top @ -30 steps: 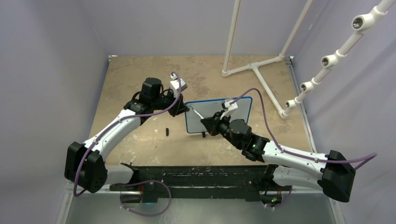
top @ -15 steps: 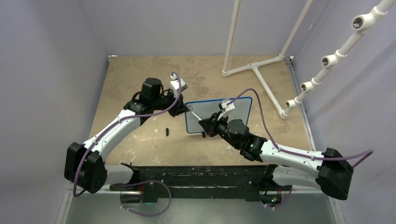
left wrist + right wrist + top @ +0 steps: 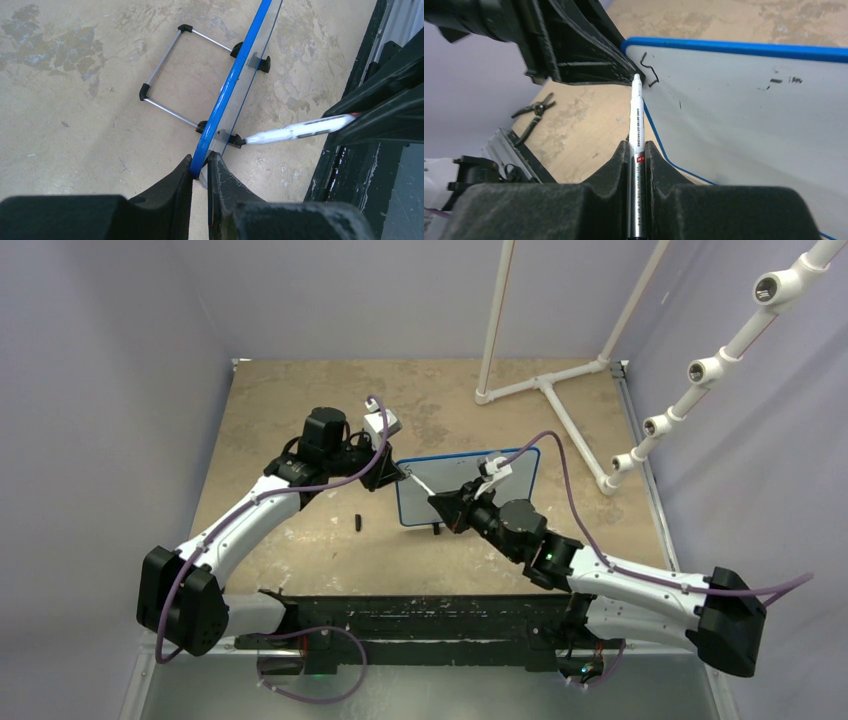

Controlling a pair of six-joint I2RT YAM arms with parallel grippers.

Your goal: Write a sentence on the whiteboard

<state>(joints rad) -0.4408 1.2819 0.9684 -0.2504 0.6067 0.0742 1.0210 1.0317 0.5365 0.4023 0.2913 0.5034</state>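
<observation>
left end effector (image 3: 200,167): pinching whiteboard (image 3: 744,105) | right end effector (image 3: 637,150): pinching marker (image 3: 636,112) | marker print, sentence (image 3: 647,66): unreadable

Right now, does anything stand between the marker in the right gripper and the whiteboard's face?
Nothing visible does. The marker, held in the right gripper, has its tip at a corner of the whiteboard, beside a black stroke. The left gripper clamps the rim next to it, beside the tip, not in front.

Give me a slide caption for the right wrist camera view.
Right gripper holds a marker, tip by a short scribble at the whiteboard corner that the left gripper clamps.
</observation>
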